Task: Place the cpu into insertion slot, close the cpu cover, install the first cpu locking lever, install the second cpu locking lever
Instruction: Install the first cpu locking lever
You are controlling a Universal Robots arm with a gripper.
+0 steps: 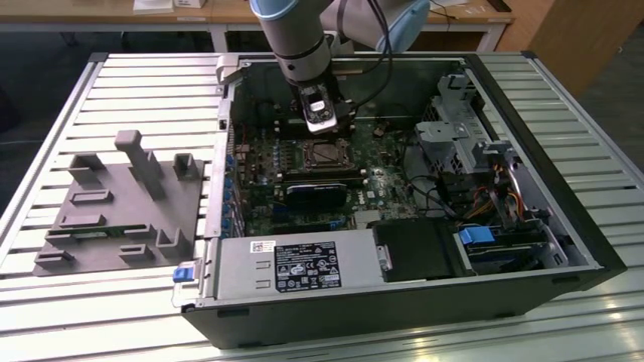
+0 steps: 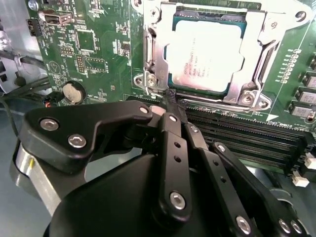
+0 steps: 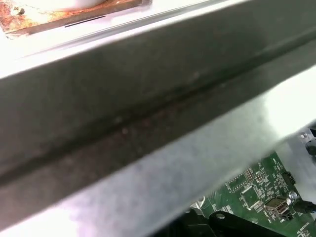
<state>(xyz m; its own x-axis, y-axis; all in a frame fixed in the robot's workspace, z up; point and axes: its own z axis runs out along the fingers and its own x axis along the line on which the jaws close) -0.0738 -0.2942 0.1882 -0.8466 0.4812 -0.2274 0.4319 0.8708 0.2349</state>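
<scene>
The fingers (image 2: 171, 100) look drawn narrow, their tips nearly together, and I cannot tell whether anything thin is nipped between them. Just beyond the tips lies the cpu (image 2: 207, 54), seated flat in the insertion slot (image 1: 324, 154). The cpu cover (image 2: 157, 39) lies down around it, so the chip's pale face shows through the window. The tips hover at the cover's near edge, touching it or just off it; which, I cannot say. The danger, as I judge it, is a slip. The tips are fine and the cover's rim is smooth metal, so a push a little off the mark could skid onto the green board (image 2: 98, 49). It could equally skid onto the black memory slots (image 2: 237, 133) just beside the fingers and scratch them. A lever not caught under its hook could also let the cover spring up. Whether either locking lever is latched is hard to make out, though the fingers' own black links leave the cover's near corners in view. In the first wrist view a grey case wall (image 3: 148, 98) stands close before the camera. In the exterior view the arm (image 1: 302, 38) covers the spot where tips meet cover.
</scene>
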